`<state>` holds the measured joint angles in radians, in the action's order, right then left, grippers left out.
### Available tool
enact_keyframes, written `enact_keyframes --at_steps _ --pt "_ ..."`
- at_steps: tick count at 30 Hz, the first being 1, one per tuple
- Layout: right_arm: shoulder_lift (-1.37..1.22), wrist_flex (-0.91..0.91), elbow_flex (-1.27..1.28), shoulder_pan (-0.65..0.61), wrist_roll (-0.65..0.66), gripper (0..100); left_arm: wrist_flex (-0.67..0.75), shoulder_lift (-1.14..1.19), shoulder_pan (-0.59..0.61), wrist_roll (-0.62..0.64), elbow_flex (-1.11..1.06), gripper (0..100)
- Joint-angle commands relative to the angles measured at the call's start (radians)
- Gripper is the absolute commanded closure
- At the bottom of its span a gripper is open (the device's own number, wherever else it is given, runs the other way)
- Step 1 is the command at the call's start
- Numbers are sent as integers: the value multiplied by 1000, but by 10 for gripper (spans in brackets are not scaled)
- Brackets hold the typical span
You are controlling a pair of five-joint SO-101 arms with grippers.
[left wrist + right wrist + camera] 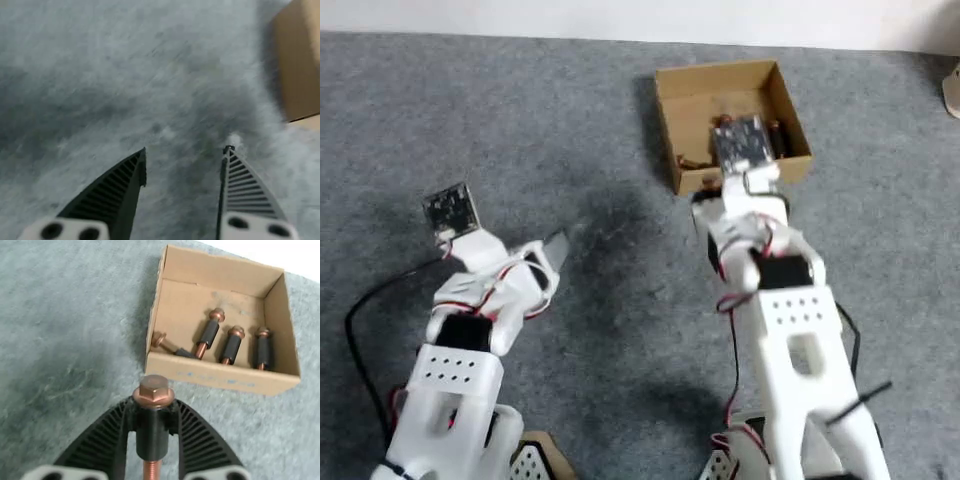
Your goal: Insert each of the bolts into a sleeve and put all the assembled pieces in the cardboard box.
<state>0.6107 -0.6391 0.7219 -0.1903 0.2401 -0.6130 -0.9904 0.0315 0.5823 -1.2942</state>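
**Inspector:** What lies nearest?

**Recorder:** The right end effector [151, 405] pinches one assembled piece [151, 435] by its black sleeve. The copper bolt head sits at the fingertips and the shank runs back toward the wrist.

**Inspector:** And beyond it?

**Recorder:** The cardboard box [220, 377] stands on the grey desk [60, 330], its front wall just ahead of the held piece. Four finished pieces [231, 345] lie inside, one of them slanted against the front wall.

**Inspector:** What could go wrong?

**Recorder:** In the recorder's judgement, the piece has not yet passed the front wall. Letting go now would drop it on the desk outside the box. A low carry could strike the wall and push the light box away. The bolt may also slide out of its sleeve if the piece tips.

**Inspector:** How do the arms stand?

**Recorder:** The high view shows the right arm [760, 260] stretched forward with its wrist at the box's near wall. The left arm [490, 290] is bent and well apart from the box. The left end effector [185, 150] is spread over bare desk, with nothing between its fingers.
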Motion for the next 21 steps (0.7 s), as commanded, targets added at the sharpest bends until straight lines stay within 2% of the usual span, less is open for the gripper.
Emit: enact_keyframes --at_steps 1,5,11,18,21 --pt "-94 1 -183 13 20 995 -6 -24 70 2 -18 762" --pt "-229 1 -309 38 20 995 -2 -24 130 2 -64 762" --pt "-458 1 -547 87 20 995 18 -24 139 6 -93 762" --pt "-668 1 -750 96 20 995 302 -24 165 6 -226 762" --pt "-722 -1 -792 96 20 995 362 -24 182 6 -259 762"
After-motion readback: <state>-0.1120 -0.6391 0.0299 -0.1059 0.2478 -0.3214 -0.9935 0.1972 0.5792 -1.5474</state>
